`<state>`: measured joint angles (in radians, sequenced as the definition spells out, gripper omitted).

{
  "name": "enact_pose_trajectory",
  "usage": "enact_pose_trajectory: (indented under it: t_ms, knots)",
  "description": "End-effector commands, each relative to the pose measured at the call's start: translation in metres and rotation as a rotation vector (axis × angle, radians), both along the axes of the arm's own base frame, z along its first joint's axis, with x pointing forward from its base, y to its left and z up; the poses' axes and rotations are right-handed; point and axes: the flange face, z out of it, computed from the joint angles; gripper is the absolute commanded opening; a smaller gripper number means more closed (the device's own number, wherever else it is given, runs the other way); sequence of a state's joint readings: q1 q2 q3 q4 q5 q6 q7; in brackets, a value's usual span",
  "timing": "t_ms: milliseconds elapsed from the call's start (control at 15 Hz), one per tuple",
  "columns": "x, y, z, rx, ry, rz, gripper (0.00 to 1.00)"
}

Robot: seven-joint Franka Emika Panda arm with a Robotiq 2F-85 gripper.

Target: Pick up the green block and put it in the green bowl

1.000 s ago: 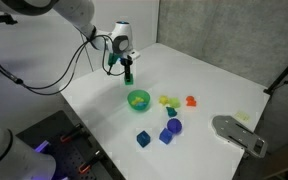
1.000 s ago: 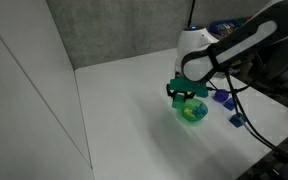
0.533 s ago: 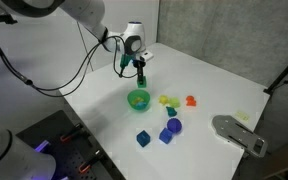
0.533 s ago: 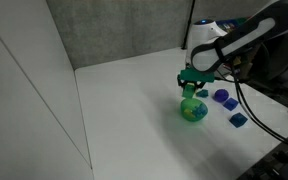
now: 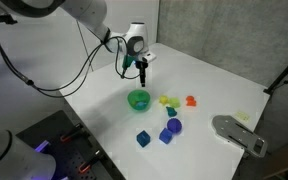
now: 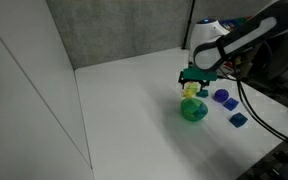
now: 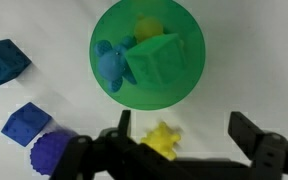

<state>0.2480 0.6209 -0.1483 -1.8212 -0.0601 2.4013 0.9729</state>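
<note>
Two loose items are lying nearest in an exterior view: a blue cube (image 5: 143, 138) and, to its right, a purple piece (image 5: 174, 127), both well apart from the work. One green bowl (image 5: 131, 101) is sitting farther back, near the middle of the table (image 5: 214, 85). The wrist view is showing the bowl's contents: the green block (image 7: 159, 63) is resting tilted inside it, leaning against a blue figure (image 7: 111, 65), with a yellow lump (image 7: 149, 25) at the bowl's far wall. One yellow piece (image 7: 162, 140) is lying on the table just beside the bowl, showing between the fingers (image 7: 250, 132); whether it lies directly under them cannot be told. One gripper (image 5: 140, 73) is hanging farthest back, above and just beyond the bowl, fingers spread wide and grasping nothing. Judged status: the block is in place, so the step in hand is clearing away. Handling note: the arm is best rising straight up with the fingers left spread, gaining height before travelling sideways, so that nothing is clipping the bowl's rim or nudging the yellow piece. A slow lift is also keeping the light bowl from being tipped and the tilted block from being jolted out.
</note>
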Motion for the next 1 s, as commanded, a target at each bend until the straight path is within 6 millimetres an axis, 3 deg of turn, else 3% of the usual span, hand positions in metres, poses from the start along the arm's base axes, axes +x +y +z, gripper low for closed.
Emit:
enact_pose_trajectory:
  t_ms: [0, 467, 933]
  knots:
    - [-0.003, -0.002, 0.035, 0.024, 0.021, 0.039, 1.0]
    - [-0.013, 0.002, 0.126, 0.065, 0.077, 0.299, 1.0]
    - [-0.041, -0.024, 0.21, 0.112, 0.102, 0.522, 1.0]
